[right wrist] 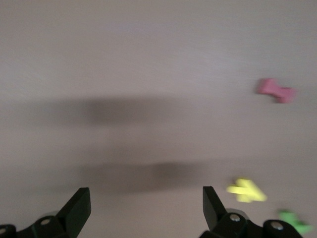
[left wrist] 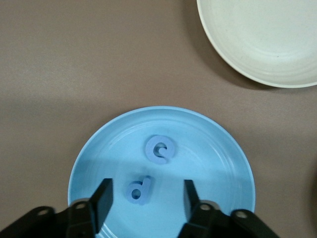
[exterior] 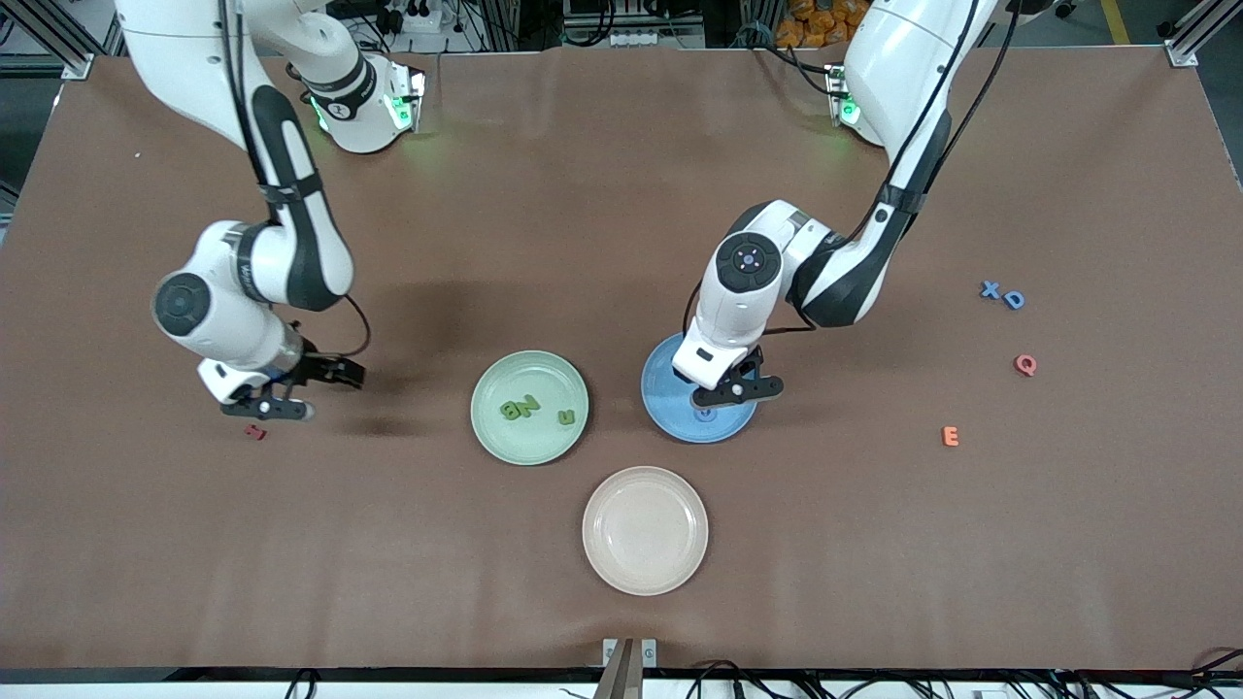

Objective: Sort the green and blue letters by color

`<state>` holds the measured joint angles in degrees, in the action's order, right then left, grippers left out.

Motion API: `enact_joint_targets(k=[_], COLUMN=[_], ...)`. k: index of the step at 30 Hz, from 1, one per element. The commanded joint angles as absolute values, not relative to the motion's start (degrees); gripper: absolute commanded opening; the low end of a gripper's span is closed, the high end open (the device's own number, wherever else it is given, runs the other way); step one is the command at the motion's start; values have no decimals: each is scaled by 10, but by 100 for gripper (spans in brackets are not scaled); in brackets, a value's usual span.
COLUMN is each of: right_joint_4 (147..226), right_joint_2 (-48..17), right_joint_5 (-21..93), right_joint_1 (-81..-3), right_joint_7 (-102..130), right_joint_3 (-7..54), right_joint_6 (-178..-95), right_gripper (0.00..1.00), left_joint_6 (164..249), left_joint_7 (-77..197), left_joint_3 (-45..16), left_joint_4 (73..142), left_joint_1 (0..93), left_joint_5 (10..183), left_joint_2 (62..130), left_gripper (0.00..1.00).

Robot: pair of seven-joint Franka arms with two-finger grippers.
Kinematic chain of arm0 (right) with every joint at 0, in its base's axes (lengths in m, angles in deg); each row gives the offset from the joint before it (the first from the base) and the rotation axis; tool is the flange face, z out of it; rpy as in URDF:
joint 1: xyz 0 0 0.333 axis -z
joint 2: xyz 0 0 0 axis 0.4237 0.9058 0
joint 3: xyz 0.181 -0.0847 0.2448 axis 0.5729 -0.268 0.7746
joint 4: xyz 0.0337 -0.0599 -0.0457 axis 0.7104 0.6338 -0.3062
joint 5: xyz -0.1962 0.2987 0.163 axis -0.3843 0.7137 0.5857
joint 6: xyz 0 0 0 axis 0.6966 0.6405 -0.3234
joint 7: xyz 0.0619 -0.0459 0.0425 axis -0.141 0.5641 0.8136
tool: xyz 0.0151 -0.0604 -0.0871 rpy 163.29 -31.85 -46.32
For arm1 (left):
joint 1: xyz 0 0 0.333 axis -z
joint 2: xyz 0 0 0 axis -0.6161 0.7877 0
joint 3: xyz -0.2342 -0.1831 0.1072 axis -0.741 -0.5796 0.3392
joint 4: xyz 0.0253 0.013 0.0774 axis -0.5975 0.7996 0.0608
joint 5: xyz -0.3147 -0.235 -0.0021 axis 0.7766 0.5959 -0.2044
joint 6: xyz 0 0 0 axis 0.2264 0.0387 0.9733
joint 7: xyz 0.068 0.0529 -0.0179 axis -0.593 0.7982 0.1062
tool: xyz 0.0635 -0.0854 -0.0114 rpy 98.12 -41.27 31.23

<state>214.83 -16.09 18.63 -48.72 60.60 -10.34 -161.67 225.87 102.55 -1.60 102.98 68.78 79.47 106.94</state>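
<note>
My left gripper hangs open low over the blue plate. A blue P lies flat on that plate between the fingers and touches neither of them. A blue G lies beside it. The green plate holds a green B, a green N and a green hook-shaped letter. A blue X and a blue D lie on the table toward the left arm's end. My right gripper is open and empty, low over bare table. Another green letter lies near it.
A pale pink plate sits nearer the front camera than the other two plates. A pink-red Q and an orange E lie near the X and D. A dark red letter and a yellow letter lie by the right gripper.
</note>
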Motion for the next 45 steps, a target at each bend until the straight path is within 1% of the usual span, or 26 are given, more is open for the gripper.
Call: enact_joint_targets(k=[1, 8, 18, 25, 34, 37, 41, 45], right_joint_4=[2156, 2159, 2184, 2193, 2206, 2206, 2206, 2206], right_joint_2=[-156, -140, -136, -136, -133, -130, -129, -129], right_joint_5=[186, 195, 196, 198, 270, 279, 279, 279], right_joint_1=[-484, -484, -483, -473, -470, -470, -470, -469], right_joint_7=[619, 620, 620, 620, 662, 673, 675, 681], right_joint_3=[-94, -86, -81, -77, -69, -69, -69, -68], right_joint_6=[-1632, -1648, -1688, -1692, -1708, -1709, -1709, -1710], right_gripper=[100, 100, 99, 96, 93, 89, 78, 61], left_joint_6=[2260, 2261, 2260, 2261, 2260, 2261, 2262, 2286], left_joint_7=[1025, 1024, 958, 900, 809, 775, 720, 651], left_joint_3=[-11, -11, -12, -12, -13, -13, -15, -17], left_joint_4=[1017, 1028, 1101, 1159, 1206, 1226, 1249, 1284], left_joint_1=[691, 684, 653, 620, 564, 542, 506, 465], left_joint_5=[784, 773, 761, 734, 734, 733, 733, 733], left_joint_2=[1077, 1064, 1023, 980, 932, 921, 905, 889], left_gripper=[81, 80, 80, 80, 80, 80, 80, 80])
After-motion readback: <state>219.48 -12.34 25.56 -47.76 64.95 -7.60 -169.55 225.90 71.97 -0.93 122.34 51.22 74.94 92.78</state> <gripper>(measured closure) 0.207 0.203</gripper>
